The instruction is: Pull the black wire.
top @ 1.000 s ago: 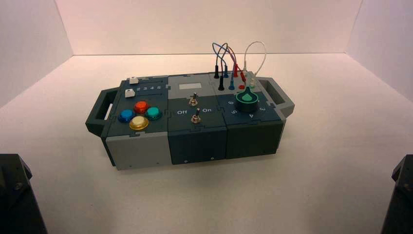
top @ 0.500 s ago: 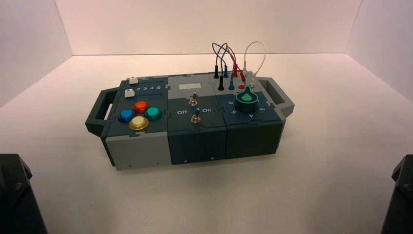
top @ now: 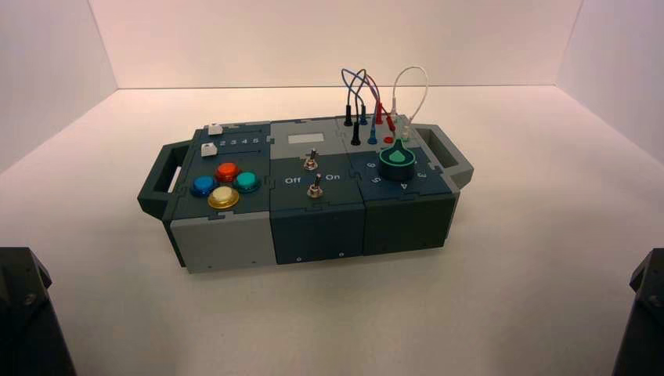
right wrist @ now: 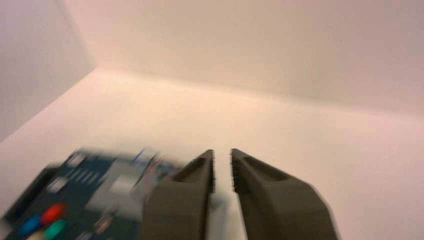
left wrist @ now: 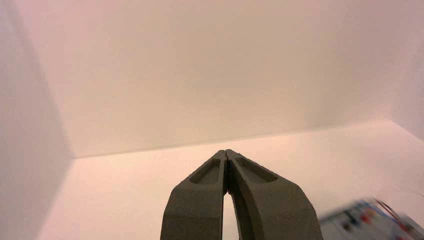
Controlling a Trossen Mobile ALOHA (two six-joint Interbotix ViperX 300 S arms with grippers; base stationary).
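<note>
The thin, looped black wire [top: 348,117] stands plugged into the grey-and-dark box [top: 317,235], far side, right of centre. Its cord looks light and floppy; the stiff near black plug [top: 355,135] is best gripped. Raised at near right, the right claw [right wrist: 221,152] is parted, empty; at near left, the left claw [left wrist: 226,151] is closed, idle.

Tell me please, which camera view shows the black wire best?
The high view: the whole black wire and both its plugs show there. The right wrist view does not show it clearly; in the left wrist view I cannot tell it apart.
</note>
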